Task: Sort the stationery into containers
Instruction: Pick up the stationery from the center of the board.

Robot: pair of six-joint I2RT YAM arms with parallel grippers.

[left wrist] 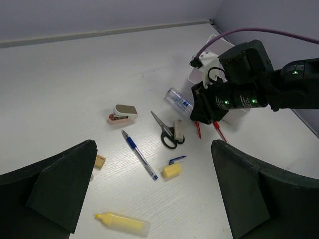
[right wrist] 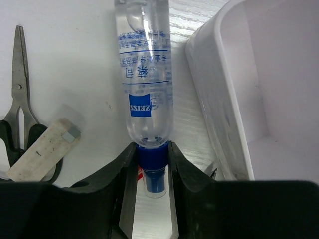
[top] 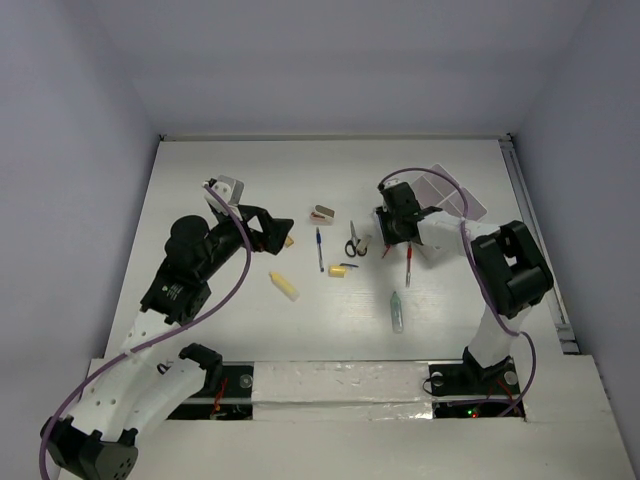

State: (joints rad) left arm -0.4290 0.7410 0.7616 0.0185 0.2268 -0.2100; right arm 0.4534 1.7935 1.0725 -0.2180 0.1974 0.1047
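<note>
My right gripper (right wrist: 152, 164) is shut on the blue cap of a clear tube (right wrist: 144, 74), held low over the table beside the white organizer tray (right wrist: 214, 99). In the top view this gripper (top: 390, 238) is just left of the tray (top: 452, 195). Black-handled scissors (top: 355, 240) lie to its left, with a white eraser (right wrist: 45, 154) across their handles. My left gripper (left wrist: 157, 199) is open and empty above a yellow highlighter (left wrist: 122, 223), a yellow eraser (left wrist: 171, 171) and a blue pen (left wrist: 139, 154). Red pens (top: 408, 265) lie below the right gripper.
A small stapler-like item (left wrist: 123, 113) lies at the back of the cluster. A tan eraser (left wrist: 100, 161) sits by my left finger. A blue pen cap (left wrist: 177, 160) lies next to the yellow eraser. A greenish marker (top: 397, 312) lies nearer the arm bases.
</note>
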